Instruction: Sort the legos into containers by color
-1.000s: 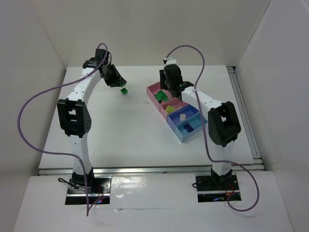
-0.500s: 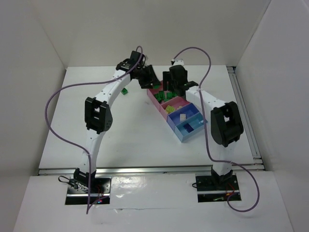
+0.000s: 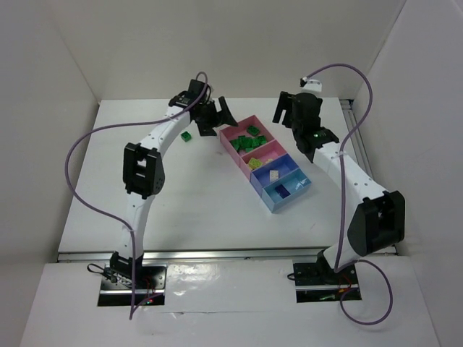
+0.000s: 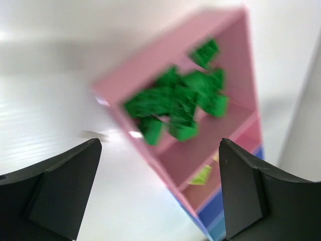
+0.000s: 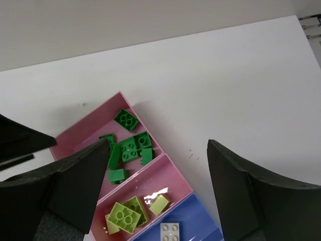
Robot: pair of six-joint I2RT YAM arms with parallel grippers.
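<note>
Both jaws open and empty: my left gripper [image 3: 215, 116] hangs at the far pink bin [image 3: 228, 133], and the one loose dark green lego [image 3: 186, 136] sits on the table [image 3: 181, 191] just to its left, well away from my right gripper [image 3: 288, 110], so left takes it.

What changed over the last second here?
The left gripper swung right from the loose green brick to the far pink bin and opened wide. The right gripper opened and pulled back right, off that bin. The loose green brick and the bin row stayed put.
</note>
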